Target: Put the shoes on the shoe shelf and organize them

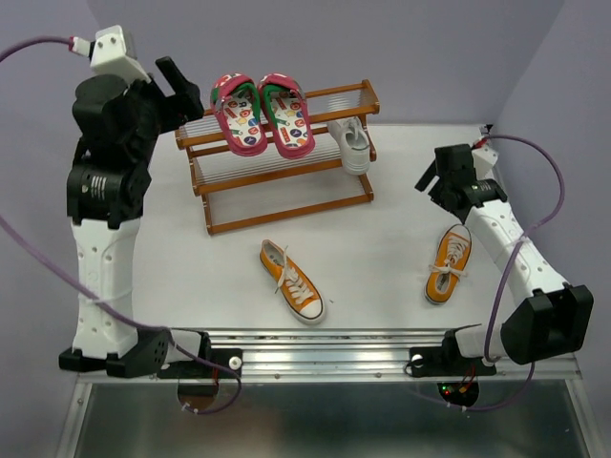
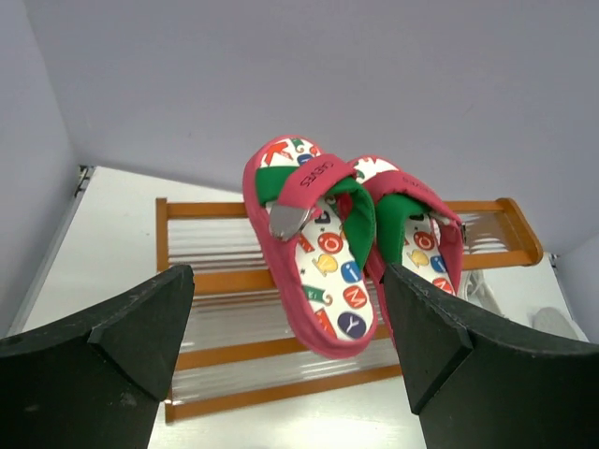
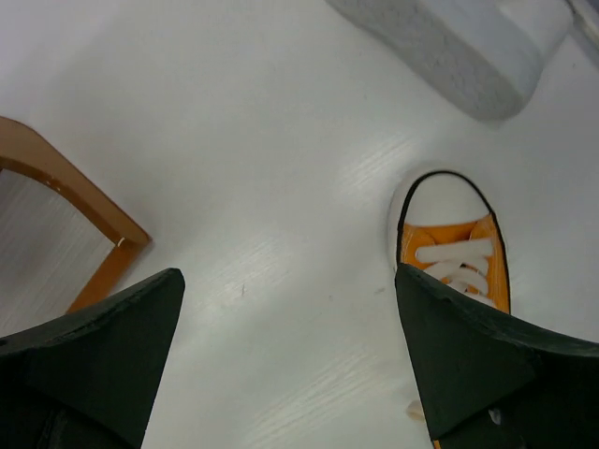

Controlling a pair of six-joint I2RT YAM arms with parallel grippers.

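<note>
1. The left hand is spread wide and holds nothing, just beside the left end of the shelf. The pink pair lies side by side on the top tier, and its near ends seem to stick out past the front rail. A brush from a finger as the arm pulls away could tip one off.
2. The tiers are thin rods, so a shoe set down askew may rock or slide between them.
3. The white sneaker sits at the shelf's right end and looks close to the edge. A knock to the frame could drop it. I cannot make out a second white one for certain.
4. The right hand is also wide open and empty, above the worktop between the shelf's right foot and the right orange sneaker. Closing on the loose laces instead of the body would give a dangling, swinging grip.
5. The middle orange sneaker lies at an angle, well apart from its mate. Either arm could reach for it, so they risk crossing paths.
</note>
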